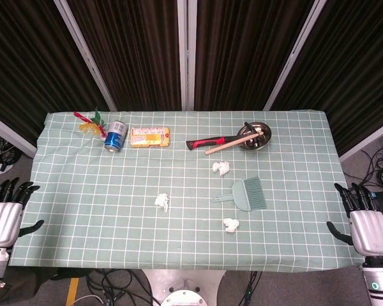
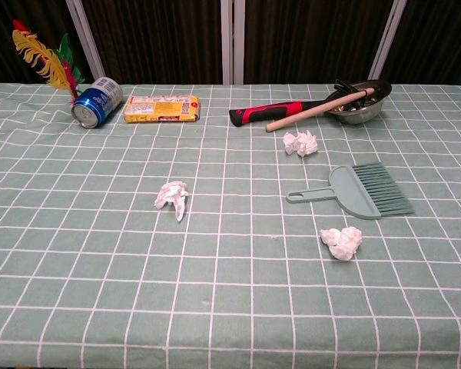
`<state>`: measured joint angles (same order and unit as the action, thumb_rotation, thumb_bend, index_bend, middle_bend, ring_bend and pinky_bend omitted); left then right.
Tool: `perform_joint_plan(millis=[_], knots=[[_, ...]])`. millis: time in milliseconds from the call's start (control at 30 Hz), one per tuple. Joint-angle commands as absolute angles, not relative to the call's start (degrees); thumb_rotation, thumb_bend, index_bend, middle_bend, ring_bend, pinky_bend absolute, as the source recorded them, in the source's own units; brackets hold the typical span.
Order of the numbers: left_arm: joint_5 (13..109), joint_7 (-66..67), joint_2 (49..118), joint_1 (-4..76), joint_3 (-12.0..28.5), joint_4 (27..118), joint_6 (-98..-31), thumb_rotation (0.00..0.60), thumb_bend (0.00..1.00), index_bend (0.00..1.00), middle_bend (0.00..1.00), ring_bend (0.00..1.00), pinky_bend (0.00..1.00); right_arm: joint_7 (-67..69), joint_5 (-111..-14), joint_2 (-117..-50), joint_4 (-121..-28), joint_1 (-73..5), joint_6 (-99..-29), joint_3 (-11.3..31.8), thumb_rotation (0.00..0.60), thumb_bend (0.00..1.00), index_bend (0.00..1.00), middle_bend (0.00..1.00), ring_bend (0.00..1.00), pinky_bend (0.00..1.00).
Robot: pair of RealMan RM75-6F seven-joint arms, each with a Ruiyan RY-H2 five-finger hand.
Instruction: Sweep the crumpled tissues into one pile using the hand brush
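Note:
A pale green hand brush [image 1: 246,194] [image 2: 357,190] lies flat on the checked cloth right of centre, handle pointing left. Three crumpled white tissues lie apart: one [image 1: 221,168] [image 2: 300,142] just beyond the brush, one [image 1: 231,224] [image 2: 342,242] in front of it, one [image 1: 162,201] [image 2: 173,197] to its left near the middle. My left hand [image 1: 5,213] hangs off the table's left edge, fingers apart, holding nothing. Off the right edge my right hand [image 1: 365,223] is likewise empty with fingers spread. Neither hand shows in the chest view.
Along the far side lie a feather toy [image 1: 89,123], a blue can [image 1: 115,136] on its side, a yellow packet [image 1: 149,136], a red-and-black handled tool [image 1: 207,142], a wooden stick [image 1: 232,144] and a metal bowl [image 1: 255,136]. The table [image 1: 83,210] ends close to both hands.

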<state>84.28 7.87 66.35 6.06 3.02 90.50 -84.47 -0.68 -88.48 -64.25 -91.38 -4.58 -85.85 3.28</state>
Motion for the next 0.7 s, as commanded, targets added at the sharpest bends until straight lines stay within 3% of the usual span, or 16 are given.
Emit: perform_joint_plan(millis=[33,333,533,700], knots=[[84.2,7.9,66.4,6.2,2.9,90.5,-84.0,0.6,0.0,0.21,0.16,0.05,0.07,0.3,-89.3,-64.3,-90.8,-4.7,-86.1,3.1,0.6,0.16,0.06,0.19,0.0,0.05],[84.8,8.1,66.8,6.1,3.0,90.4,-85.0,0.6,0.0,0.21,0.16,0.05,0.07,3.0,-91.3,-63.0,-91.5,-5.6,-84.9,2.1,0.6,0.16,0.06,0.19,0.0,0.05],[85.4,8.1,67.0,6.2,2.9,90.4,-85.2,0.6,0.0,0.21,0.16,0.05,0.07,5.0,-94.7,-62.8,-92.6,-12.8,-76.0,2.4,0.6,0.16,0.1,0.23,0.0,0.05],[86.0,8.0,66.8,6.1,2.6,90.3,-85.6,0.6,0.0,0.21,0.16,0.05,0.07,3.3,-93.2,-67.6,-91.9,-22.1,-64.1,5.3,0.6,0.16,0.17,0.28,0.0,0.05]])
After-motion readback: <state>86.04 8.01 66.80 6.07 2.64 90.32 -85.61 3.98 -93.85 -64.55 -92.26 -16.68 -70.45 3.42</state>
